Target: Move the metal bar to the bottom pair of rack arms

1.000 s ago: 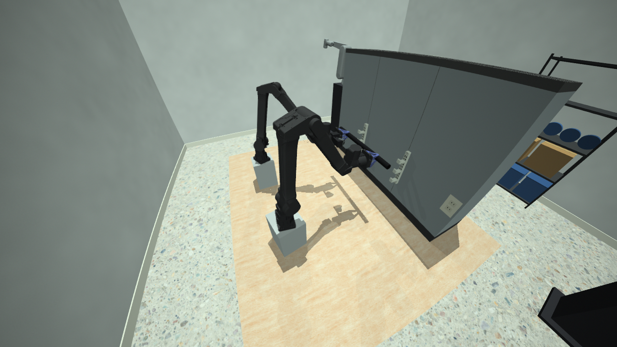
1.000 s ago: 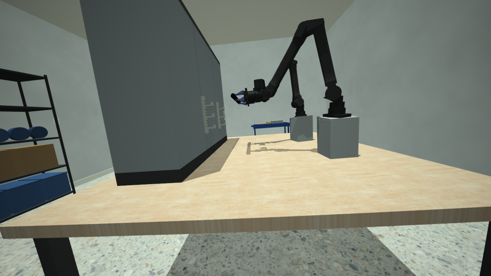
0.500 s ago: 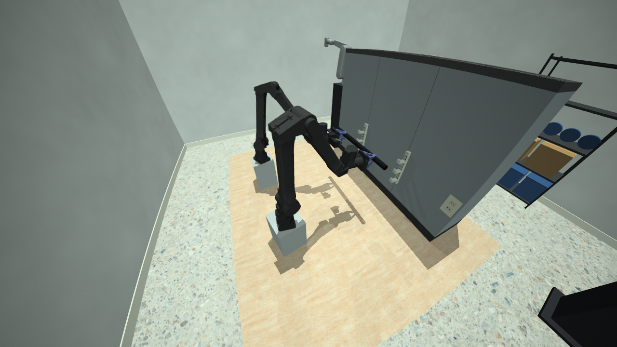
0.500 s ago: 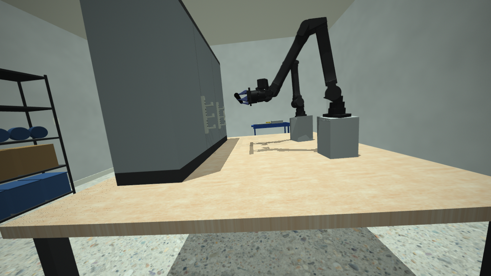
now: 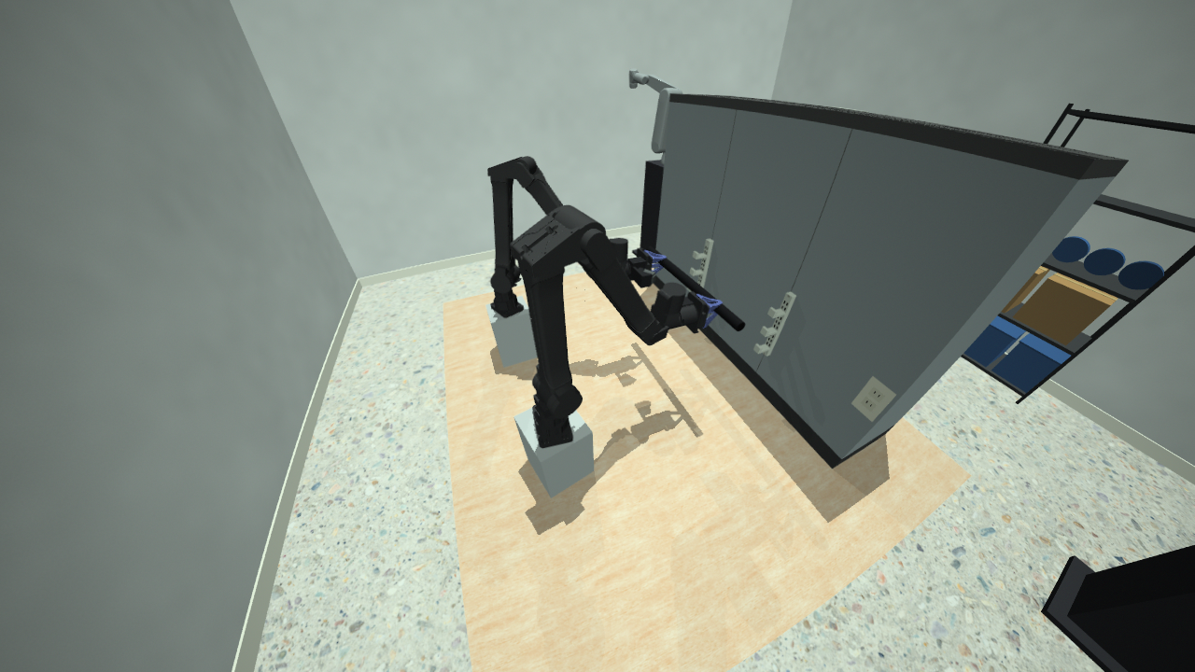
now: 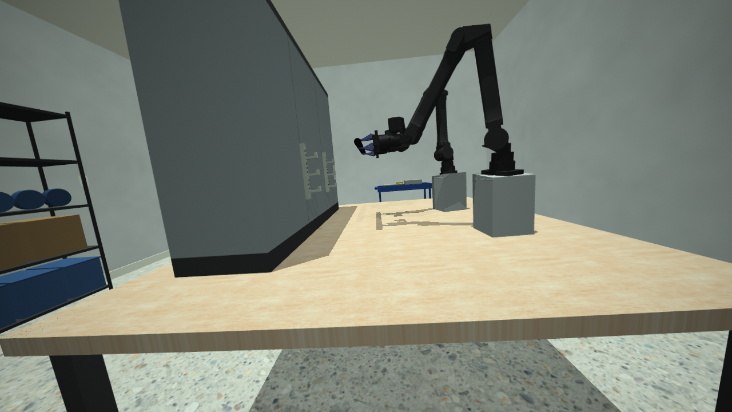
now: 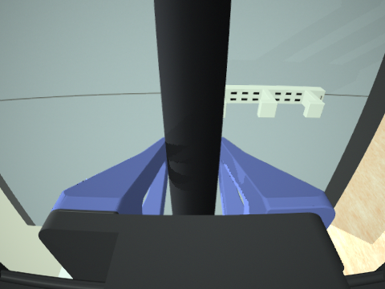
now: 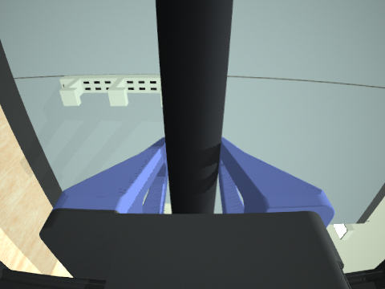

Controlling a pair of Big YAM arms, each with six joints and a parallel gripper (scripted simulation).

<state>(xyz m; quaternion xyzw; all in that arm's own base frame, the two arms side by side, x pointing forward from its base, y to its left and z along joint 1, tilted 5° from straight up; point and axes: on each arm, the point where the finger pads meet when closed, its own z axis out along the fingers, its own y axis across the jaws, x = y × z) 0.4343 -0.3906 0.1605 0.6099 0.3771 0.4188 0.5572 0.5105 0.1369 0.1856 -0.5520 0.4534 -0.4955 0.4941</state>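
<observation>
The long black metal bar is held level in front of the grey wall, clear of both racks. My left gripper, the far one in the top view, is shut on it. My right gripper, the near one there, is shut on it too. The pale left upright and right upright carry empty rack arms. The bar hides the top arms in the wrist views; the lower ones show beside it.
The grey wall panel stands on the wooden table, its foot below the racks. The two grey arm pedestals stand opposite it. A gap separates bar and panel. A shelf unit stands beyond the panel.
</observation>
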